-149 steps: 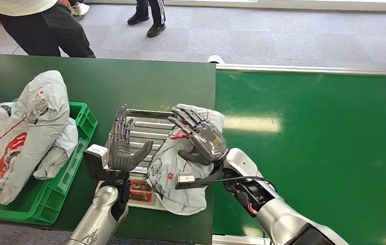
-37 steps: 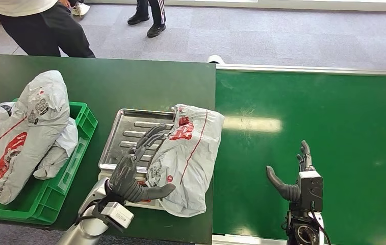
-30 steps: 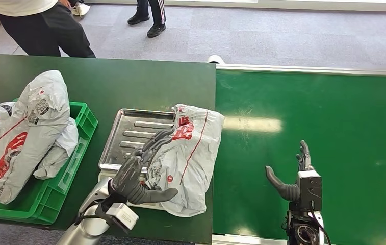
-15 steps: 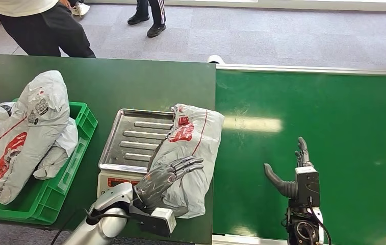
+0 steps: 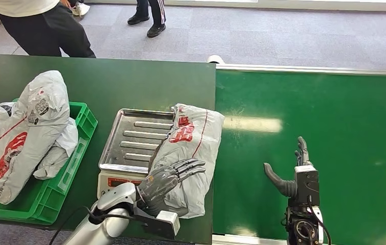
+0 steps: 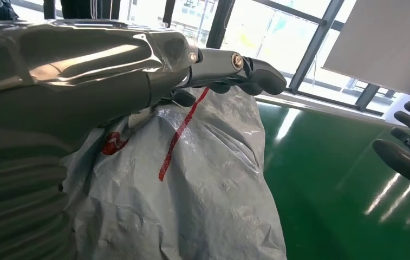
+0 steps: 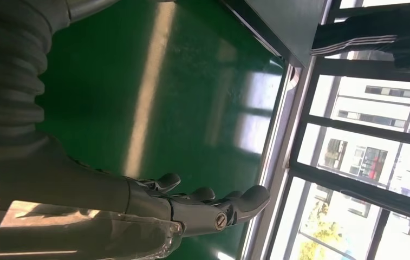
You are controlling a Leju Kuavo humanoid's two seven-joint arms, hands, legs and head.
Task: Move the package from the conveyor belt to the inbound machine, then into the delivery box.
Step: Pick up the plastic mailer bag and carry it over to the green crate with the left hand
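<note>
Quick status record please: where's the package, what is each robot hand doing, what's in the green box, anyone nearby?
package: grey bag lying half on the scale tray, overhanging toward the belt
left robot hand: fingers spread over the package's near end, apparently touching it; no closed grip visible
right robot hand: open, upright over the conveyor belt, holding nothing
delivery box: green crate at the left, already holding several bags
people: two standing beyond the table
stage: package at the inbound machine, not yet in the box
</note>
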